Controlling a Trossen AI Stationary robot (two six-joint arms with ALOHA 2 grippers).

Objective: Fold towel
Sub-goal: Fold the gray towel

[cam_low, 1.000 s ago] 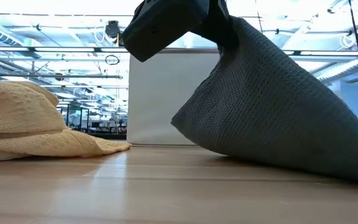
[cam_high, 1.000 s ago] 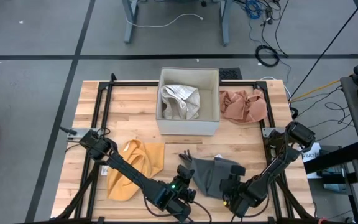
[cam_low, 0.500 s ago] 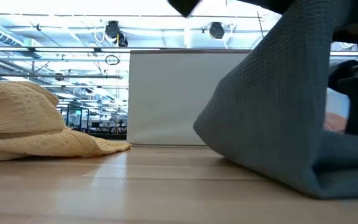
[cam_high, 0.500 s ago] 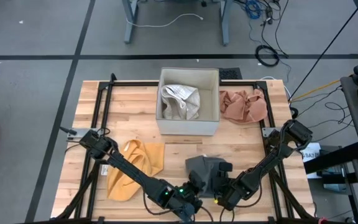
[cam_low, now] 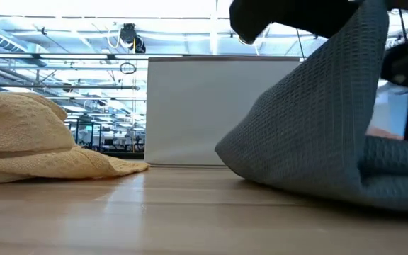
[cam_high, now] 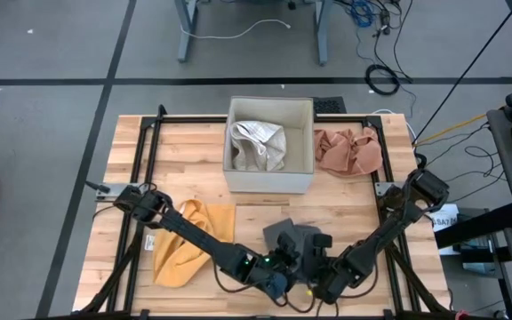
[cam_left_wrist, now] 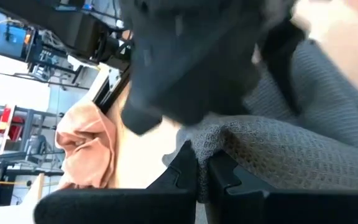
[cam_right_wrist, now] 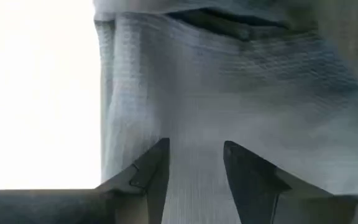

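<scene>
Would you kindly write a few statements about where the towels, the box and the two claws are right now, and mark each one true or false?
1. The left claw is shut on an edge of the grey towel. True.
2. The grey towel lies spread out flat on the table. False: it is bunched up, and part of it is lifted off the wood.
3. The white box holds a crumpled pale cloth. True.
4. The yellow towel lies inside the white box. False: it lies on the table, on the left arm's side.
5. The pink towel lies beside the box, on the right arm's side. True.
6. The right claw is shut tight. False: its fingers stand apart against the grey towel.
</scene>
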